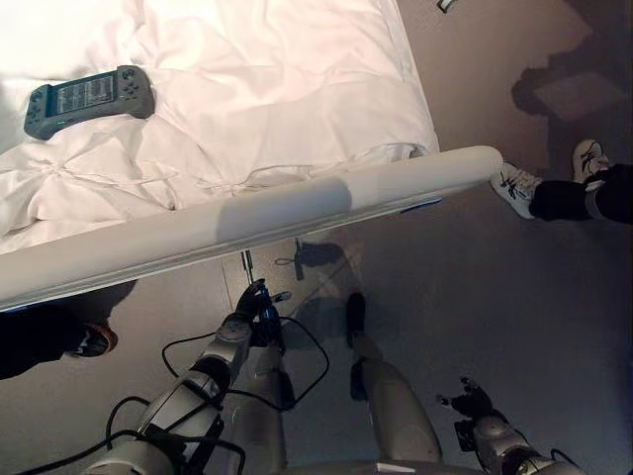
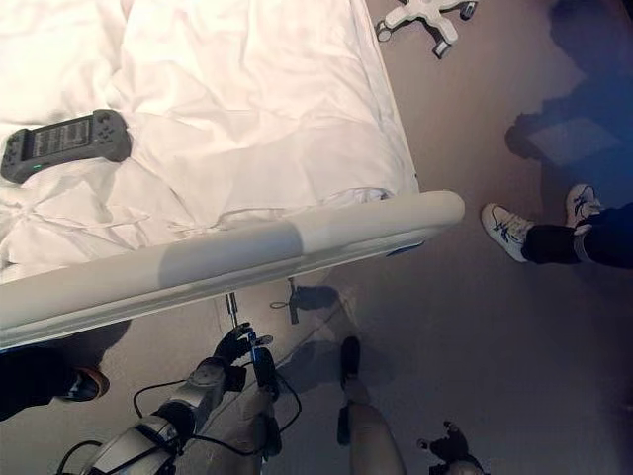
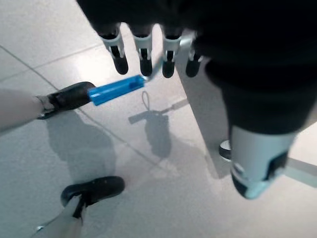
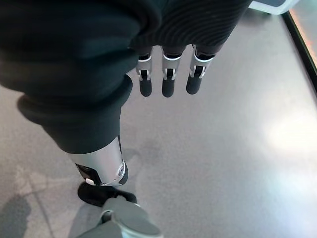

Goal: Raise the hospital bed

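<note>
Left hand (image 3: 148, 47): fingers straight, relaxed, holding nothing; blue crank handle (image 3: 116, 90) just past their tips, below the bed's footboard (image 1: 297, 213). Right hand (image 4: 168, 74): fingers loose, empty, over floor.

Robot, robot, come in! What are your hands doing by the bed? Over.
Left hand open, reaching at the blue crank handle under the footboard. Right hand open, idle. Person's shoes nearby.

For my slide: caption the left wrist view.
Left hand, fingers straight, reaches toward the blue plastic crank handle above the grey floor.
</note>
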